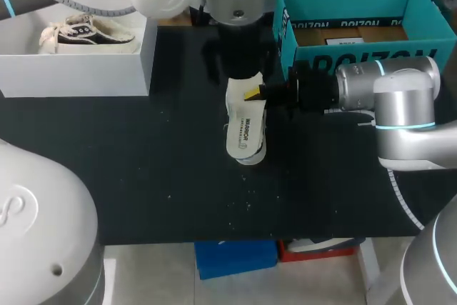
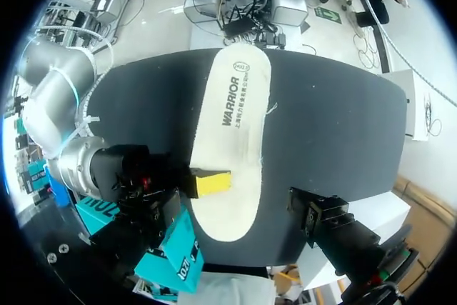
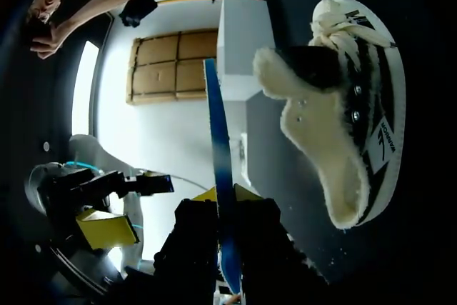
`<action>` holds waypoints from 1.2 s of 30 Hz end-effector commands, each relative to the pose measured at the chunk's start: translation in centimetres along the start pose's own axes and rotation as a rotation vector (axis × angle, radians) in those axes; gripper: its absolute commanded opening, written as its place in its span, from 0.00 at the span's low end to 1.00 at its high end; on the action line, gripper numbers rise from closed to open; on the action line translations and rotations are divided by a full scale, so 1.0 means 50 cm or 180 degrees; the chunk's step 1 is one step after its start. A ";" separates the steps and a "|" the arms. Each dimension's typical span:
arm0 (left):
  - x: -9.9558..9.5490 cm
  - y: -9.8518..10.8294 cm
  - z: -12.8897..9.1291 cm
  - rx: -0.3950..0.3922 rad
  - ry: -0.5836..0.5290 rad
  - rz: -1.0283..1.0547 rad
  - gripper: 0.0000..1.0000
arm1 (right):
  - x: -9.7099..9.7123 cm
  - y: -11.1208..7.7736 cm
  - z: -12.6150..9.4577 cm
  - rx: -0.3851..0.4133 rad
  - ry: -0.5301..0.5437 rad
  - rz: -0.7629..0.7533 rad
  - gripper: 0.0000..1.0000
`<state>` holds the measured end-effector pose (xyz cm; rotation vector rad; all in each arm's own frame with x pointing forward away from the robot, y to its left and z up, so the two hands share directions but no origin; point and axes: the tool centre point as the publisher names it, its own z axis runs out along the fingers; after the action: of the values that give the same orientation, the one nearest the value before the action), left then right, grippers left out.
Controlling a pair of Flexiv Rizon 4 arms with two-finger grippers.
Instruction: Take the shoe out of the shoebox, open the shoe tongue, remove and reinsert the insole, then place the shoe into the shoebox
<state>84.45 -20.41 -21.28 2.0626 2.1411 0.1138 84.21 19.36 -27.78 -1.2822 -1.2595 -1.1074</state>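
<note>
One insole out of the shoe, pinched by the right tool.
The right tool is clamped on the edge of the white insole, near the middle of the black desk. The fluffy black-and-white shoe lies on the desk below the insole, out of its box. The teal shoebox sits at 2 o'clock from the insole. The left tool hangs above, fingers apart, holding nothing.
</note>
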 end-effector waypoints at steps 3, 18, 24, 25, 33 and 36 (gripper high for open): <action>0.035 -0.081 -0.023 -0.0135 -0.0034 0.0032 1.00 | -0.001 -0.001 0.002 -0.0007 -0.0001 0.0001 0.00; 0.076 -0.178 -0.037 -0.0035 -0.0577 0.0226 1.00 | -0.001 -0.001 0.002 -0.0007 -0.0001 0.0001 0.00; 0.090 -0.177 -0.038 0.0030 -0.1215 0.0154 1.00 | -0.001 -0.001 0.002 -0.0007 -0.0001 0.0001 0.00; 0.093 -0.177 -0.039 0.0093 -0.1415 0.0146 1.00 | -0.001 -0.001 0.002 -0.0007 -0.0001 0.0001 0.00; 0.111 -0.169 -0.029 0.0085 -0.1660 -0.0008 1.00 | -0.001 -0.001 0.002 -0.0007 -0.0001 0.0001 0.00; 0.111 -0.169 -0.029 0.0085 -0.1660 -0.0008 1.00 | -0.001 -0.001 0.002 -0.0007 -0.0001 0.0001 0.00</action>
<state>76.07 -15.95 -21.36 1.9326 1.9473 -0.2592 84.21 19.37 -27.78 -1.2821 -1.2594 -1.1074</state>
